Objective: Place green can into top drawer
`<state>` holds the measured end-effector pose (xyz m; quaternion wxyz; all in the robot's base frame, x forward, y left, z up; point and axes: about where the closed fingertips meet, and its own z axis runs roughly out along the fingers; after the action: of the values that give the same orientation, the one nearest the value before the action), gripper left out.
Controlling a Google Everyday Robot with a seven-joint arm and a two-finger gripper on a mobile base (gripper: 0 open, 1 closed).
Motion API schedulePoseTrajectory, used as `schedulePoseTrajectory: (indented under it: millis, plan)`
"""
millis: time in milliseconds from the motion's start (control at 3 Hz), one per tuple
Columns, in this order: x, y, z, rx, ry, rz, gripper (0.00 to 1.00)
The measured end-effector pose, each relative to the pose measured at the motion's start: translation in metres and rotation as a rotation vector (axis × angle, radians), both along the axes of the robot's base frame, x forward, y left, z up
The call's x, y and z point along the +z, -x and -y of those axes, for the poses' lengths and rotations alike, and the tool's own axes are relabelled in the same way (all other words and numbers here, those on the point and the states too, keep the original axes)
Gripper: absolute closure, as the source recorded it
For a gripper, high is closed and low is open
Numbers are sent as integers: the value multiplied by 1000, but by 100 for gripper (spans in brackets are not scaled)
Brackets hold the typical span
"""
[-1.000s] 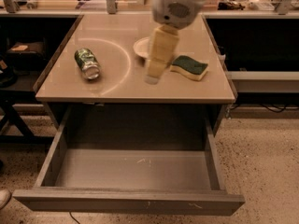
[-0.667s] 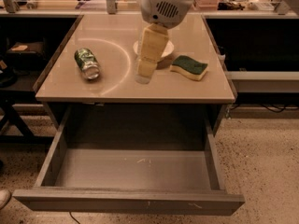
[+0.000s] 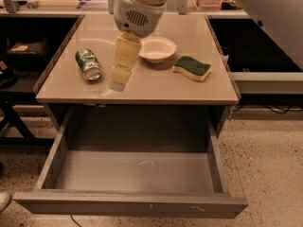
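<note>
Gripper [image 3: 118, 84] hangs well above the table [image 3: 161, 86], just beside the green can [image 3: 88, 64], likely getting ready to grab it. It is fully open. The can lies on its side. The top drawer [image 3: 132, 171] sits pulled out below, ready for it.

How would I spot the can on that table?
On the tan tabletop above the open top drawer, look left of the gripper. The green can lies there on its side, a cylinder with silver ends, unlike the white bowl and flat sponge.
</note>
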<state>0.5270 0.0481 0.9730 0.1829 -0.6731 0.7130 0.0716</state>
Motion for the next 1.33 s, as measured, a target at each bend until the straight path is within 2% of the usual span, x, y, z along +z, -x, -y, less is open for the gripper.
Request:
schedulePoseTrajectory:
  millis: [333,667,1000,1333]
  plan:
    - [3,-24,-37,-70,-3,-19,0]
    - [3,-25,-36,-70,-3,-18,0]
    - [4,-43,-53,-147,-27,-19,0]
    - [8,-74,-76,-265,-46,-20,0]
